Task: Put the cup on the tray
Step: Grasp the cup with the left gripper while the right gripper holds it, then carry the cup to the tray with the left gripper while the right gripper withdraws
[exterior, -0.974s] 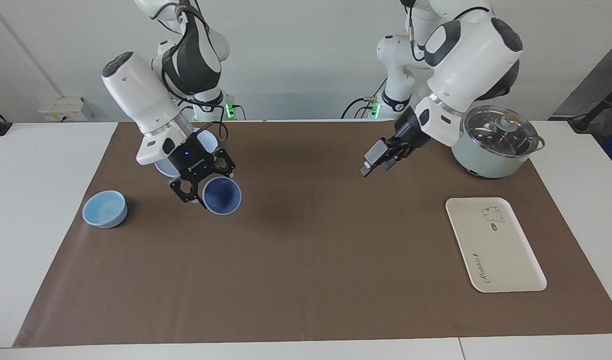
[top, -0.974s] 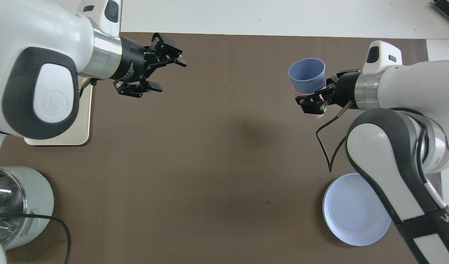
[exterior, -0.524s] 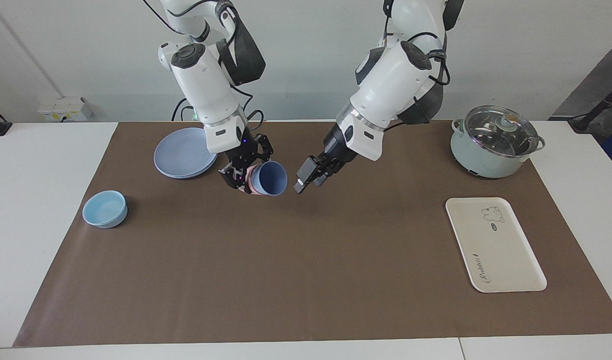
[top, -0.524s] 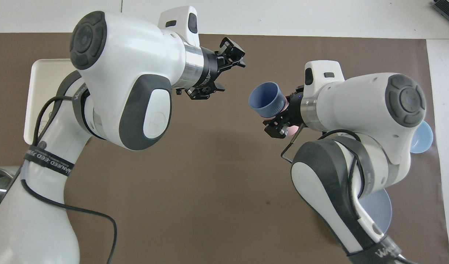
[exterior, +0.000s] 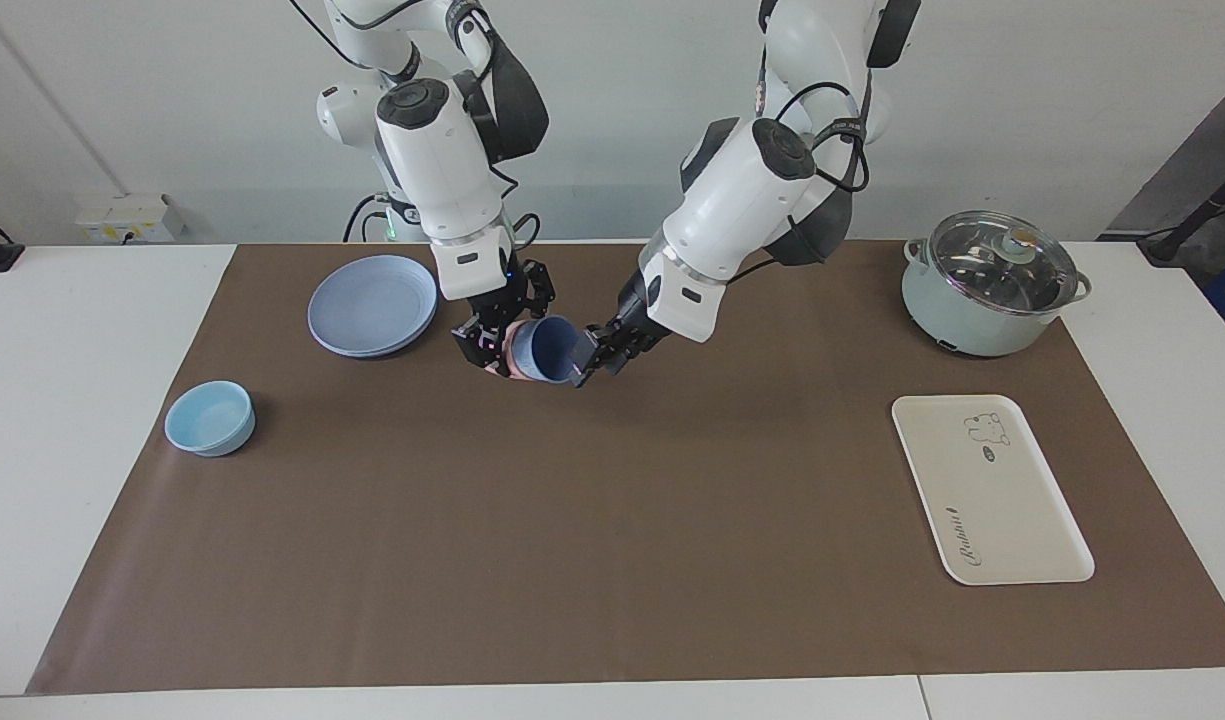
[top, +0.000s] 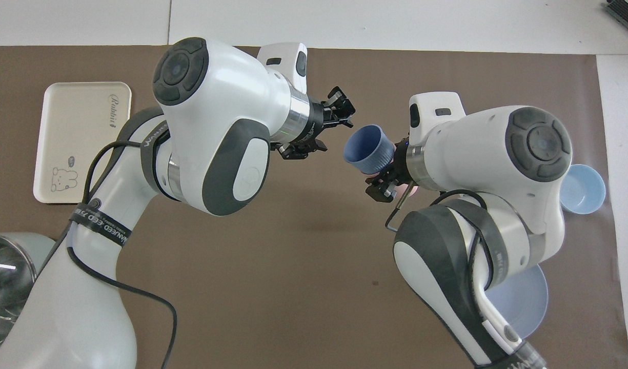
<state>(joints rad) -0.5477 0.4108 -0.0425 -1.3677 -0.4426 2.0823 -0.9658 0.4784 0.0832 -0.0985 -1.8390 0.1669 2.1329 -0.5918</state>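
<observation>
The right gripper's (exterior: 494,345) fingers stay clenched on a salmon-pink cup (exterior: 517,357) with the small periwinkle-blue plastic tumbler (exterior: 549,350) nested in it, held in the air over the brown mat (exterior: 612,560). The left gripper (exterior: 594,358) has closed in, its fingers now just short of the tumbler's rim; it is not gripping yet. A handover seems near. The cream-white rectangular tray (exterior: 1012,520) waits at the left arm's end of the white table (exterior: 72,420), by a plain white wall

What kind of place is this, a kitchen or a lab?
Most likely a robotics lab set up as a mock kitchen: two arms mounted at a white table with a brown mat, bare walls, and staged tableware such as a pot, tray and plate.
</observation>
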